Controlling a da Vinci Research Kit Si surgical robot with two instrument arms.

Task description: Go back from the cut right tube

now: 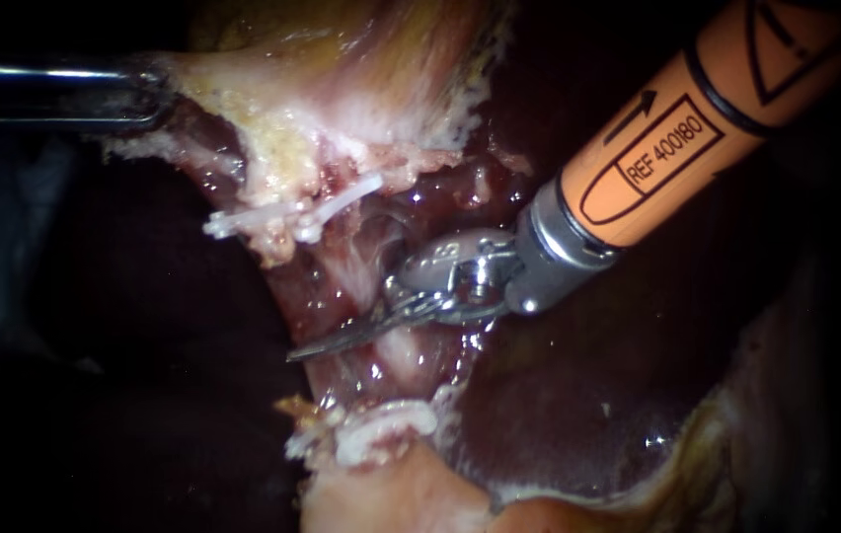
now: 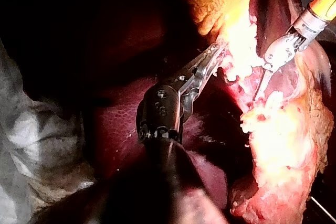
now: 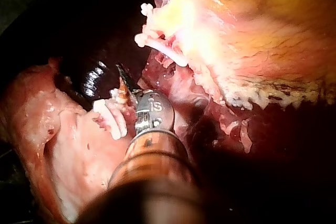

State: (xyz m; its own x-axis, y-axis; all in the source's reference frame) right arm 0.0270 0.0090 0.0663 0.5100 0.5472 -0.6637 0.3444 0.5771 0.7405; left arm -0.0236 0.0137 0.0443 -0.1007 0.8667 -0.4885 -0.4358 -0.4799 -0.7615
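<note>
The tube (image 1: 396, 357) is lying between the clips (image 1: 292, 217), with the right instrument (image 1: 327, 343) laying its blades, pressed together, across it. The left instrument (image 1: 149, 99) is pinching pale tissue (image 1: 243, 89) taut. On a crooked exit, the pointed tip is risking snagging a clip or scratching the liver (image 1: 559, 415).

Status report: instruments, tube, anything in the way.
Left instrument shut on pale tissue. Right instrument blades shut, lying across the tube between upper clip and lower clip. Nothing seen blocking its way back.
</note>
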